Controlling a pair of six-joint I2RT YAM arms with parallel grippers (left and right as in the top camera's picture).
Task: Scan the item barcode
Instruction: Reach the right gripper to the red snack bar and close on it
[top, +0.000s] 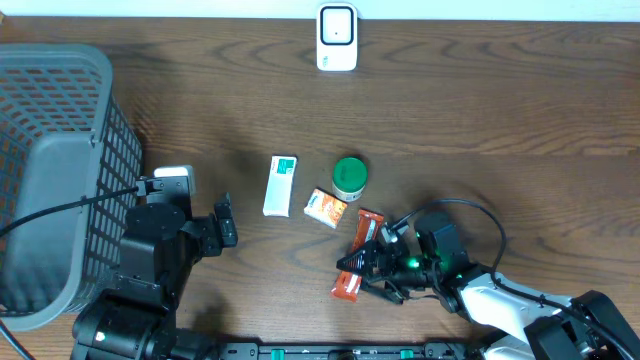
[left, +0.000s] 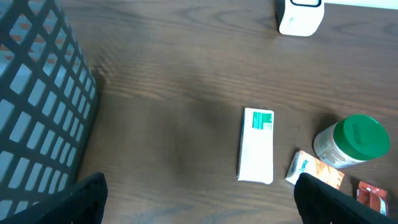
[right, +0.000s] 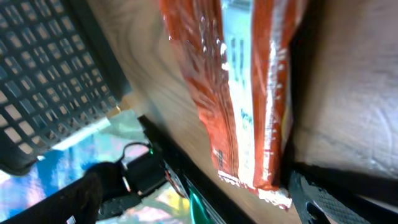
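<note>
An orange-red snack packet (top: 347, 286) lies flat on the wooden table at the front, right of centre. My right gripper (top: 372, 262) straddles its middle, open. In the right wrist view the packet (right: 242, 93) lies between the wide-spread fingers, close against the right finger (right: 336, 199). My left gripper (top: 225, 225) is open and empty at the front left, over bare wood (left: 202, 202). The white barcode scanner (top: 337, 38) stands at the table's back edge.
A white box with a green end (top: 281, 186), a green-lidded jar (top: 349, 178) and a small orange box (top: 326, 208) lie mid-table. A grey mesh basket (top: 60, 150) fills the left side. A black cable runs from the basket to the left arm.
</note>
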